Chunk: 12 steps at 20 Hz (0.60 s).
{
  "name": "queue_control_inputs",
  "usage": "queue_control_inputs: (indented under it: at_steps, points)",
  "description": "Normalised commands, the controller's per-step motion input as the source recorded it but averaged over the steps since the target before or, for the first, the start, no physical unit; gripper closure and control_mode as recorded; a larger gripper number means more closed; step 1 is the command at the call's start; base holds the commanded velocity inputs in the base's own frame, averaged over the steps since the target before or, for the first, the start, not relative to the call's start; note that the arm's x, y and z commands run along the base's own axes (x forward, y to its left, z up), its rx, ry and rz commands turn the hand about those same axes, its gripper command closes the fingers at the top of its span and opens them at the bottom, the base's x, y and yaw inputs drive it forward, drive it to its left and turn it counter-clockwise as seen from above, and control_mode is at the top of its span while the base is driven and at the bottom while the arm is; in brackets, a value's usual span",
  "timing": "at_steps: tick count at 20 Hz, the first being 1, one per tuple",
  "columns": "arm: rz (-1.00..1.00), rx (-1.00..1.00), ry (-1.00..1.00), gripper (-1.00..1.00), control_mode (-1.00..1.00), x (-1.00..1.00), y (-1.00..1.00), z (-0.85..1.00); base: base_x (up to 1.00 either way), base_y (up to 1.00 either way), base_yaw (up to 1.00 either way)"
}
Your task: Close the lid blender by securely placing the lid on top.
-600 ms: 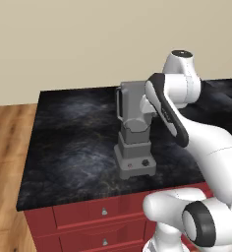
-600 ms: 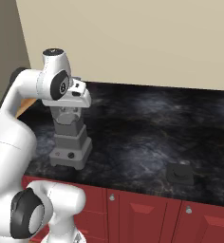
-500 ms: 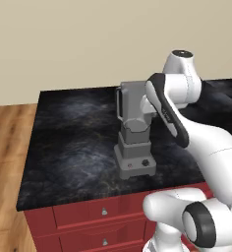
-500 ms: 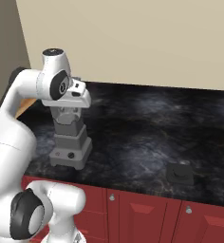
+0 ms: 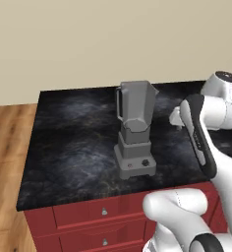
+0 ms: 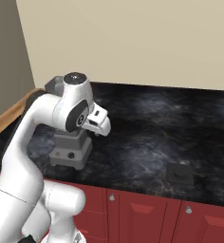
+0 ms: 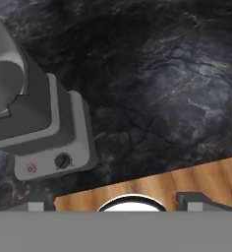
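The grey blender point(image 5: 135, 129) stands upright on the dark marble counter, its jar open at the top, black knob and red button facing the front edge. In the hand view the blender point(image 7: 44, 133) lies at the left, seen from above. The lid point(image 6: 180, 173), a small dark square cap, lies flat near the counter's front edge, far right of the blender point(image 6: 69, 148). My gripper point(image 6: 101, 125) hovers just right of the jar, above the counter, well left of the lid. Its fingertips point(image 7: 194, 200) stand wide apart with nothing between them; the gripper point(image 7: 117, 203) is open.
The counter point(image 5: 73, 147) ends at a front edge above red drawers point(image 5: 104, 211). Wooden floor point(image 5: 7, 162) lies to the left. A beige wall point(image 6: 133, 42) runs behind the counter. My own white arm point(image 5: 199, 138) crosses the right of the left base view.
The hand has swung from over the blender jar to its right side, uncovering the jar's open top. Blender and lid have not moved.
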Motion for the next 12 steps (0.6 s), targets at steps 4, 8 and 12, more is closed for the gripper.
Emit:
queue_control_inputs:
  at_steps: [4, 8, 12]
  points:
    - [-0.30, 0.22, 0.14, -1.00, -1.00, -0.05, -1.00, -0.33, 0.00, 0.00, 0.00]
    - [-0.31, 0.19, 0.23, -1.00, -1.00, 0.00, -1.00, -0.39, 0.00, 0.00, 0.00]
    - [-0.30, 0.16, 0.22, -1.00, -1.00, 0.00, -0.98, -0.47, 0.00, 0.00, 0.00]
